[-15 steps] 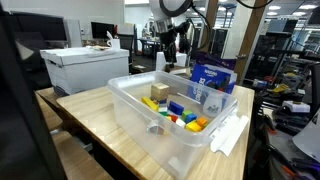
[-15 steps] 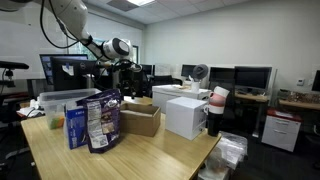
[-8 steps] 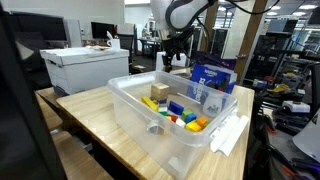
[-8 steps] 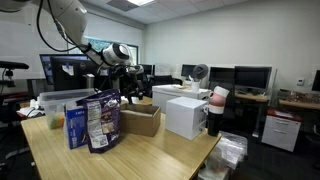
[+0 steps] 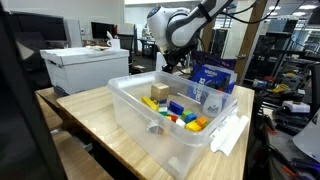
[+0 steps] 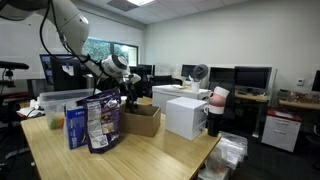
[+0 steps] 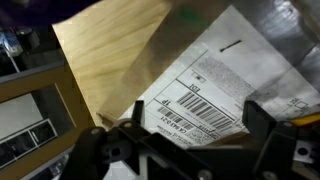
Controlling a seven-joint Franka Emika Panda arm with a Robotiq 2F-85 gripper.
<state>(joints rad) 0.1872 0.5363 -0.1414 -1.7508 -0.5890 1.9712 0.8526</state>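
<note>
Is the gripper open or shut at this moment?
Open: in the wrist view the gripper has its jaws far apart above the labelled package.

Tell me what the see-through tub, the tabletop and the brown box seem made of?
Tub: glossy clear plastic, probably; toy blocks show through its walls. Tabletop: pale wood or wood-look laminate, showing grain. Brown box: matte cardboard, judging by its dull tan sides.
</note>
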